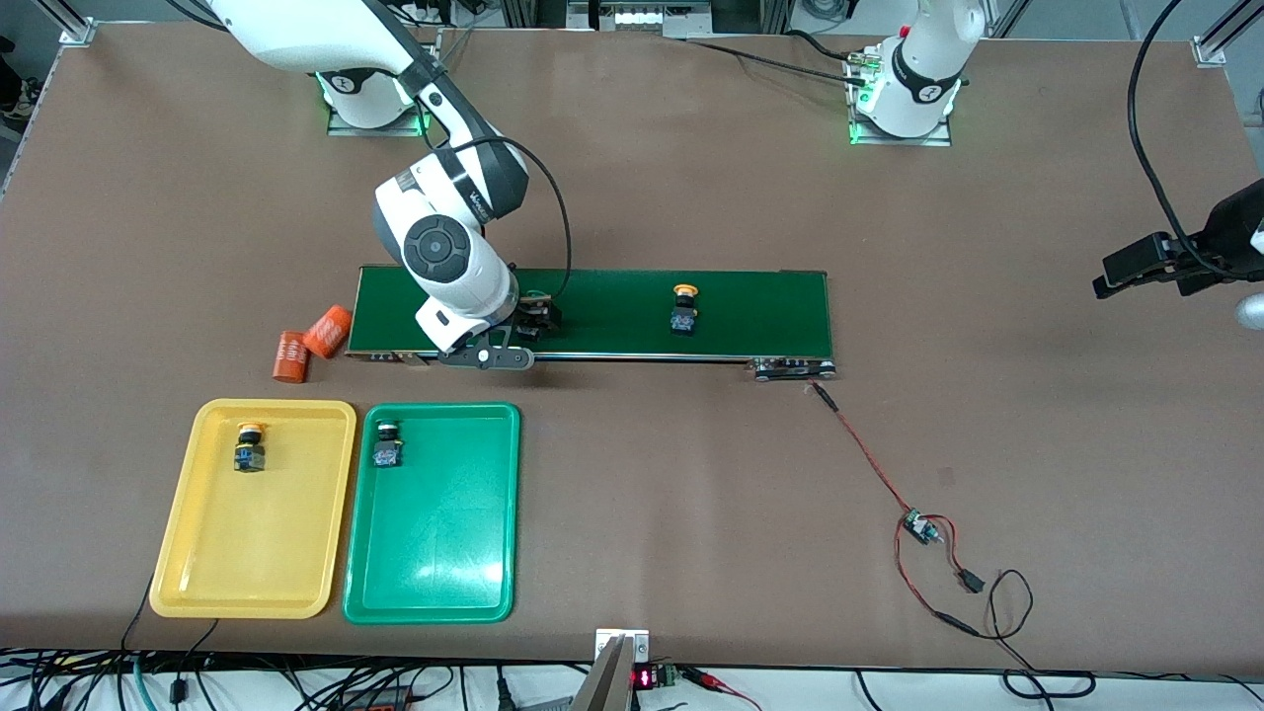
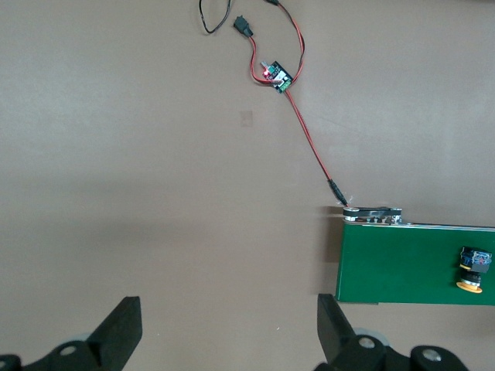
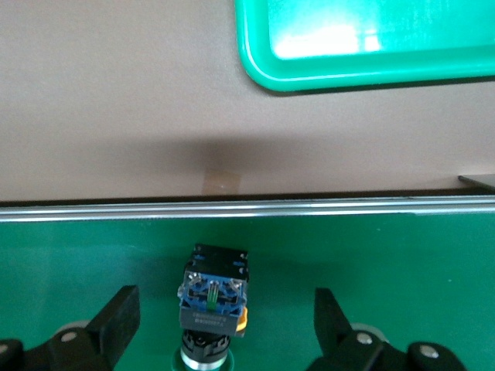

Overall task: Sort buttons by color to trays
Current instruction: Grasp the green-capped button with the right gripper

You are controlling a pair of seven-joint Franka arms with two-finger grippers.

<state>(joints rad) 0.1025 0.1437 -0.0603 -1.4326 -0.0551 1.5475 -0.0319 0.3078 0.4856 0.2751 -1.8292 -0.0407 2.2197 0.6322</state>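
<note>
brown table (image 1: pixel 632 178), green button (image 3: pixel 213 305) lying flat (cap toward camera) between open right gripper (image 3: pixel 224 325) fingers

Brown desk under even light

The matte brown desk (image 1: pixel 632 197) fills nearly the whole front view; aluminium frame posts (image 1: pixel 74 25) stand at its corners by the bases, and tangled cables (image 1: pixel 296 686) run along its nearest edge.

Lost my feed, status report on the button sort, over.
Right pincer open, straddling green-capped push-button on dark-green conveyor belt. Left pincer open, waiting over bare table. Nothing blocking.
</note>
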